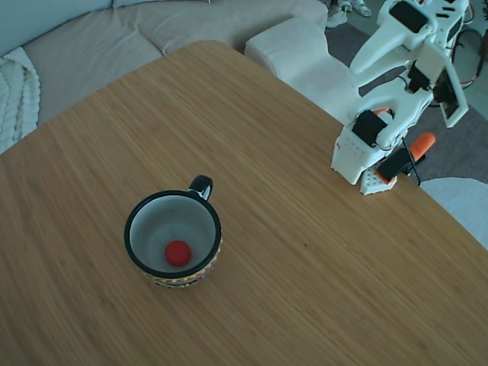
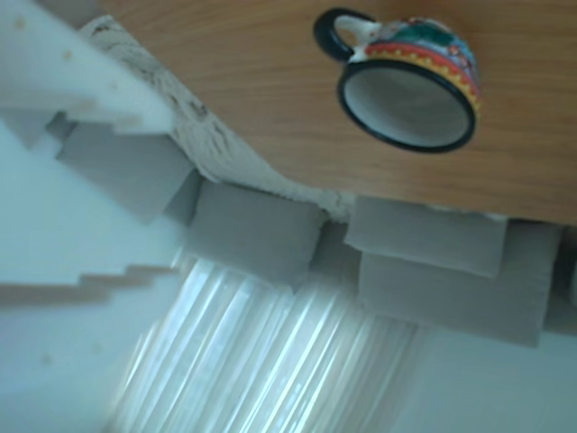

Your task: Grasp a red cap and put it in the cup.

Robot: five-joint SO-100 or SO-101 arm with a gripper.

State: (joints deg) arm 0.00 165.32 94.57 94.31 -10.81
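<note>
Down at the bottom of the mug (image 1: 173, 237), a little toward six o'clock of its pale floor, lies the red cap (image 1: 178, 252), so the placing step looks done and only the retreat remains. At about two o'clock from the mug, well apart from it, the white arm (image 1: 396, 91) stands folded at the edge of the wooden table (image 1: 305, 252), beside its orange clamp handle (image 1: 421, 142). In the other view the gripper's pale serrated fingers (image 2: 81, 86) stand spread apart and empty. Nothing further seems needed beyond parking the arm.
</note>
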